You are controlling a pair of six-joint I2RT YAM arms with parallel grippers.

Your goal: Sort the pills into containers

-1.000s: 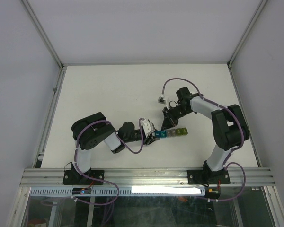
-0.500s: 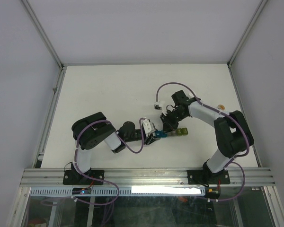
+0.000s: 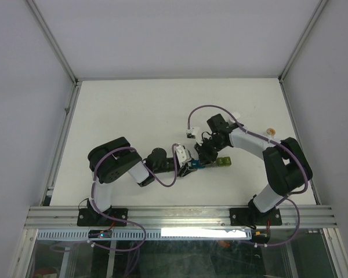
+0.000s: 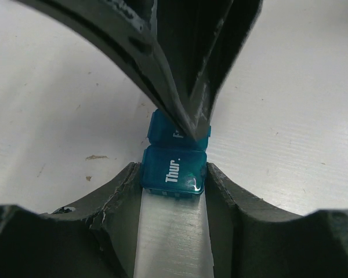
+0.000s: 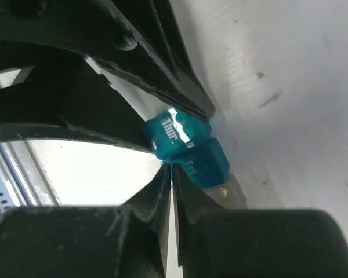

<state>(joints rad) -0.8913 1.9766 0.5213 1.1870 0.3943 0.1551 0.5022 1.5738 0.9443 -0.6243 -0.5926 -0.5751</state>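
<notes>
Containers (image 3: 220,162) on table (image 3: 133,110), right of left end effector (image 3: 192,166)

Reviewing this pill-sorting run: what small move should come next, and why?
Probably the right pincer should lever upward: its shut tip sits at the seam beside the Fri compartment, lid seemingly closed, while the left pincer clamps the Thur compartment.

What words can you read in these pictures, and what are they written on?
"Thur." in white letters, on the lid of the end box of the containers.
"Fri" in white letters, small, on the next box. In the left wrist view the right tool covers all but the "F".
No other text can be read.
</notes>
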